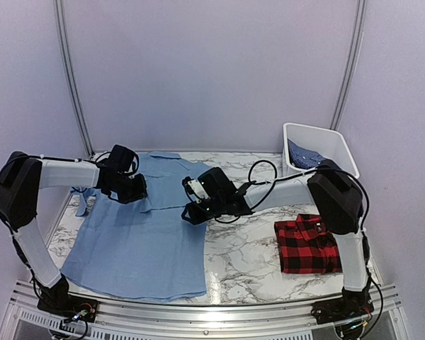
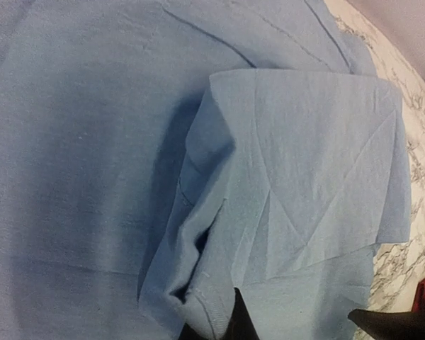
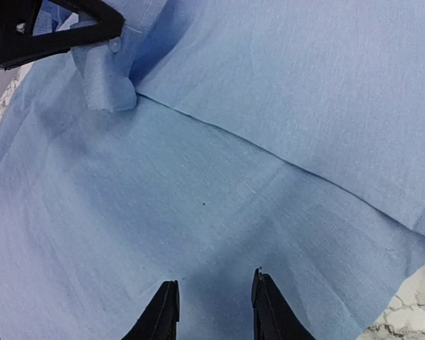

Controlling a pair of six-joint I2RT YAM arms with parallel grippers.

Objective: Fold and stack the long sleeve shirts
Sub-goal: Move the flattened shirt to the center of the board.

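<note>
A light blue shirt [image 1: 138, 241] lies spread on the tabletop [image 1: 248, 265], left end effector [image 1: 131, 190] and right end effector [image 1: 193, 209] over its far half, a plaid shirt [image 1: 308, 244] to its right.

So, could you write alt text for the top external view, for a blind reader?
A light blue shirt lies spread on a marble table; the left gripper pinches its sleeve, and the right gripper hovers open over it. A folded red-and-black plaid shirt lies at the right, and a white bin behind it holds a darker blue shirt.
</note>
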